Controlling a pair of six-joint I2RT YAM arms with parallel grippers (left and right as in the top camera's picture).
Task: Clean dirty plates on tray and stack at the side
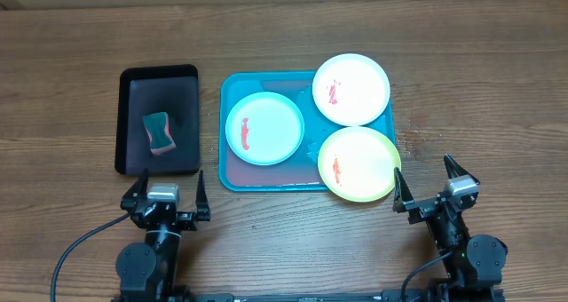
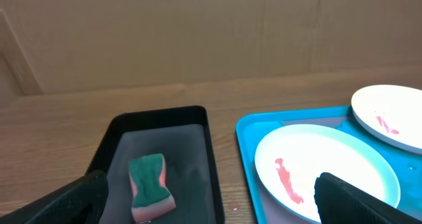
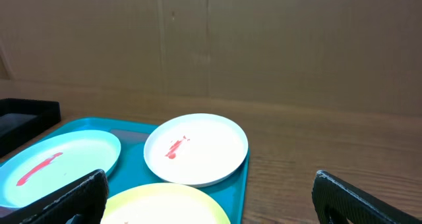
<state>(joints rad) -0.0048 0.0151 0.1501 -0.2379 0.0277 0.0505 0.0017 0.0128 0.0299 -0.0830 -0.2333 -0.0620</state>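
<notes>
Plates all three on the turquoise tray at mid-table, ahead of both grippers, held by neither. At the tray's left, light blue plate, flat, with a red smear left of its centre; ahead and to the right of the left gripper, well apart from it. At the far right corner, white plate, overhanging the rim, red smear toward its left side; farthest from the left gripper. At the near right corner, yellow-green plate, also overhanging the rim above the table, small red smear on its left; nearest to the right gripper, its edge close by the tip of that gripper's left finger, contact impossible to tell. Left gripper raised over the near table edge, fingers spread wide, nothing between them; from its wrist camera, black tray with green-and-pink sponge ahead, light blue plate beyond the right finger. Right gripper also raised over the near edge, fingers wide apart and empty; from its wrist camera, yellow-green plate low between the fingers, white plate beyond it, light blue plate to the left. Black tray just left of the turquoise tray, apart from it, sponge lying flat inside
</notes>
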